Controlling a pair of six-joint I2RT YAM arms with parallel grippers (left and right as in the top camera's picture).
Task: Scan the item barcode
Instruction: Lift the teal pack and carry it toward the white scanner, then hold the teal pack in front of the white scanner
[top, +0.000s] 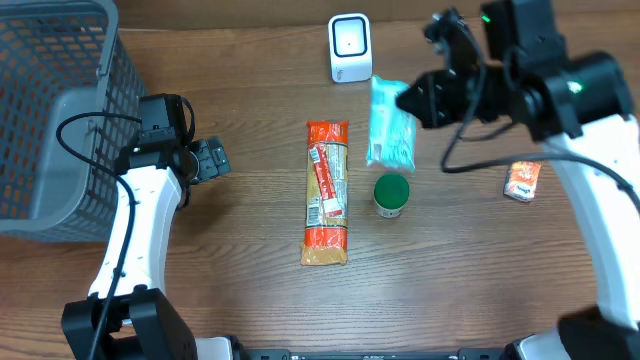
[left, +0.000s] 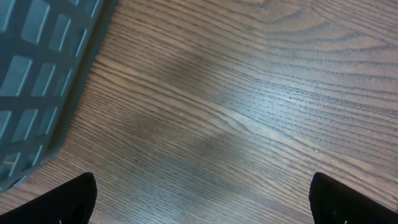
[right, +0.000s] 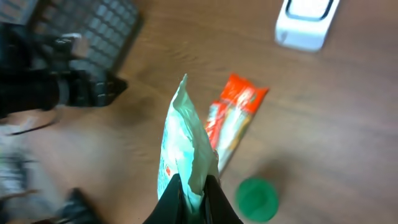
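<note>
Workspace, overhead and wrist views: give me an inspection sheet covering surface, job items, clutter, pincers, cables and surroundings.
Surface: wooden table, no spills seen.
Job's things: white scanner at the far edge; teal packet beside it, gripped at one end.
Clutter: long orange packet, green-lidded jar, small orange packet, grey basket at the left.
Pincers: left pincer open, empty; right pincer shut on the teal packet.
Cables: black cable looped on the left arm; second cable hanging by the right arm.
Surroundings: nothing seen.
</note>
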